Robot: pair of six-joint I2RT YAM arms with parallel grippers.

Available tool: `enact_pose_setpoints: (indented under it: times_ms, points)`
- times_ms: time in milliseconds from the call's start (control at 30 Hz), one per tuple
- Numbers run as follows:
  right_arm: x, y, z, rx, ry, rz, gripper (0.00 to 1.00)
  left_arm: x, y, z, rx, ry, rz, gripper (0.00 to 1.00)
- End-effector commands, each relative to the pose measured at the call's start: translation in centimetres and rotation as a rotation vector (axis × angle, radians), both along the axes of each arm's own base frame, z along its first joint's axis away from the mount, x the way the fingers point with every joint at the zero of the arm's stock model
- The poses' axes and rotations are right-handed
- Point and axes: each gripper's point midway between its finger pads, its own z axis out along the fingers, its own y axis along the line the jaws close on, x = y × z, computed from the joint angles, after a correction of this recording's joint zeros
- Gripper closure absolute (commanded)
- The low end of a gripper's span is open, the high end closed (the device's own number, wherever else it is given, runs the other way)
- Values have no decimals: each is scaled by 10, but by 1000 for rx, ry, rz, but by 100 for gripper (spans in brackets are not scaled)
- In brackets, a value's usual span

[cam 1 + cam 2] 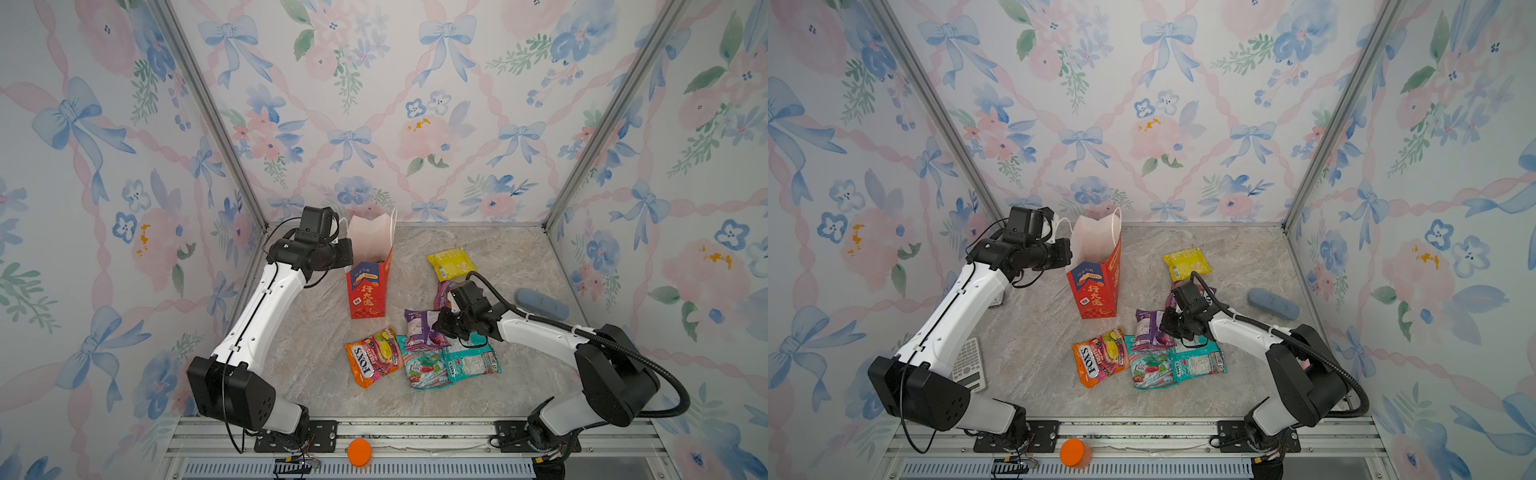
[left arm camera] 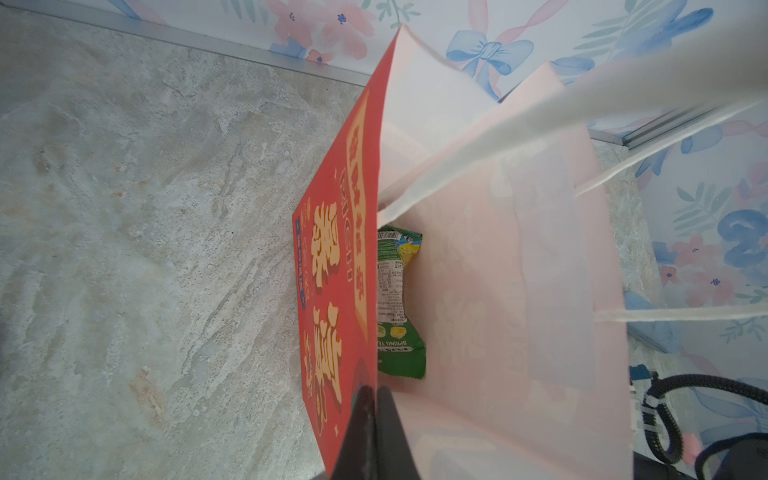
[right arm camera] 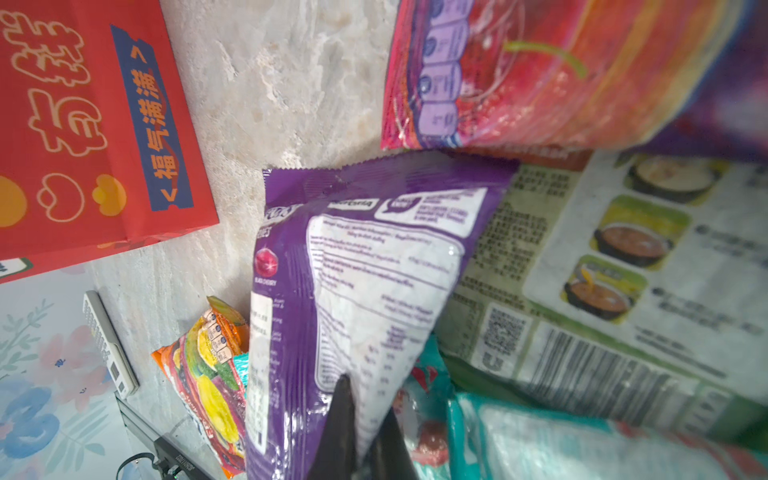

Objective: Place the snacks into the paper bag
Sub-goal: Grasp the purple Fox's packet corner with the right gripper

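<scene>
Already bagged: one green glossy plastic packet (image 2: 401,299), lying at the bottom of the tall red paper bag (image 1: 368,286) with the white inside (nothing else shows in there).
Bag position: upright on the marble-patterned table (image 1: 316,374), mouth open, towards the back left.
Left end effector (image 2: 371,409): pressed together on the bag's left side wall at the rim, one finger inside and one outside.
Right end effector (image 3: 361,415): pinching a corner of the purple glossy packet (image 3: 365,270) in the pile.
Left on table: yellow crinkled packet (image 1: 451,262), magenta packet (image 1: 443,293), orange "FOX'S" packet (image 1: 372,355), two teal packets (image 1: 473,361).
Progress: early, I judge, since most packets are unbagged.
</scene>
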Motion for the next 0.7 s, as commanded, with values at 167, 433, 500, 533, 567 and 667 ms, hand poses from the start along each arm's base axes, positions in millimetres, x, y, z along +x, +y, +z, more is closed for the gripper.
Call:
enact_pose_setpoints:
  times_ms: [167, 433, 500, 533, 567, 667]
  points:
    - [17, 8, 48, 31, -86, 20, 100, -5, 2, 2, -20, -3, 6, 100]
    - [41, 1, 119, 27, -249, 5, 100, -5, 1, 1, -21, -1, -1, 100]
    - [47, -2, 138, 19, -297, -1, 100, -6, 1, 0, -20, 1, -2, 100]
    - [51, -4, 148, 13, -326, -3, 100, -6, 1, 1, -21, 0, -2, 100]
    - [55, -6, 158, 9, -354, -7, 100, -6, 1, 0, -20, 2, -3, 100]
    - [68, -9, 193, 5, -441, -16, 100, -6, 1, -1, -20, 2, -4, 100]
